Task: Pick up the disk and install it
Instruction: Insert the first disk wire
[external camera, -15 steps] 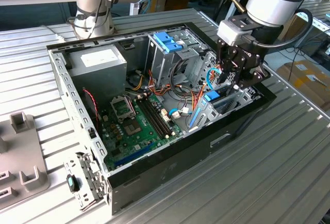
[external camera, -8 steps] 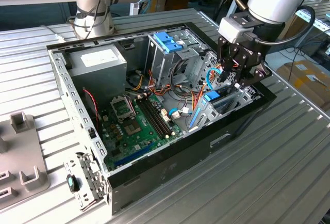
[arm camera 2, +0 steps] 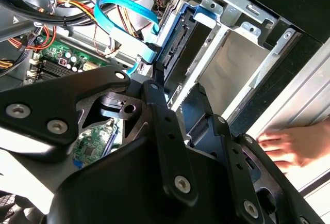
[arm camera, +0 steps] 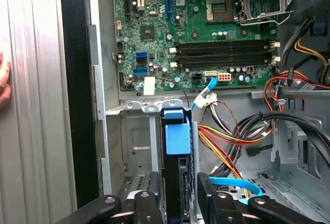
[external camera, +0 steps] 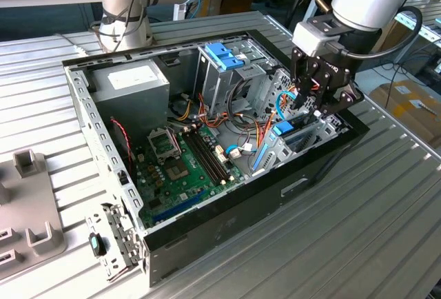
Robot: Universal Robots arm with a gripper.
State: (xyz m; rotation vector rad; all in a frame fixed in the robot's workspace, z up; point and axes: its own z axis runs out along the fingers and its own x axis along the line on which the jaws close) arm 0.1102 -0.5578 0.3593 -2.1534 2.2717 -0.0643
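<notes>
disk (arm camera: 175,137) stands on edge in a bay at the corner of the open computer case (external camera: 227,224), beside the motherboard (arm camera: 206,33); the gripper (arm camera: 178,182) fingers (arm camera: 209,195) seem clamped on its sides.

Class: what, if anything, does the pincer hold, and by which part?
The pincer holds the disk, which stands on edge, with its fingers pressed on the disk's two broad faces.

Disk (arm camera: 178,139) upright in bay (arm camera: 135,146) at end of case (external camera: 227,223), pincer (arm camera: 176,195) clasping its sides, motherboard (external camera: 186,161) beside bay
</notes>
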